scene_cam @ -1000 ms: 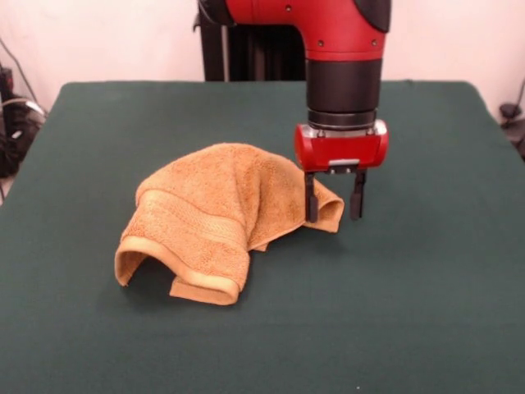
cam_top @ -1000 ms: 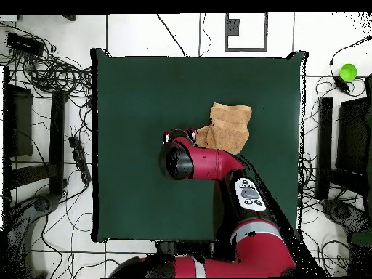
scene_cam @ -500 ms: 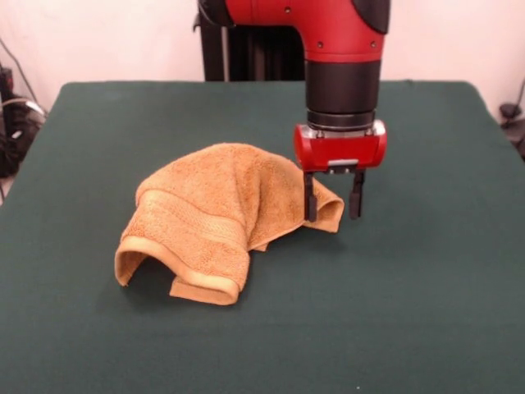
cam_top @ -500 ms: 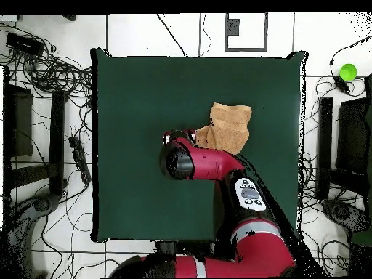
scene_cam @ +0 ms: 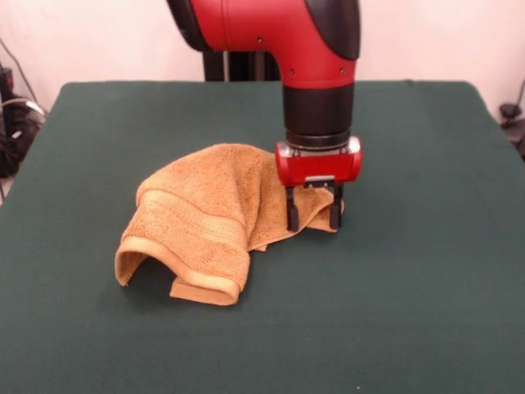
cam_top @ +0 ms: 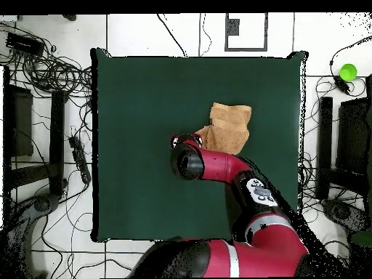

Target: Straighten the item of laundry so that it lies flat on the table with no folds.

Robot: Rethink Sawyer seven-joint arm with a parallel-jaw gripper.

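Red arm (scene_cam: 271,33) w/ black wrist cylinder, silver ring, red gripper (scene_cam: 312,215) block, two short black jaws.

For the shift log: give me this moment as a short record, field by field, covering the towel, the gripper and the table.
towel state: towel bunched in a humped, folded heap, not flat
towel place: on the table, roughly mid-table in the front view
gripper: gripper open, fingers pointing down
gripper position: straddling the towel's corner flap on the heap's right side in the front view, one finger in front of the cloth
grasp: none yet, jaws not closed on the cloth
task status: not done, folds remain
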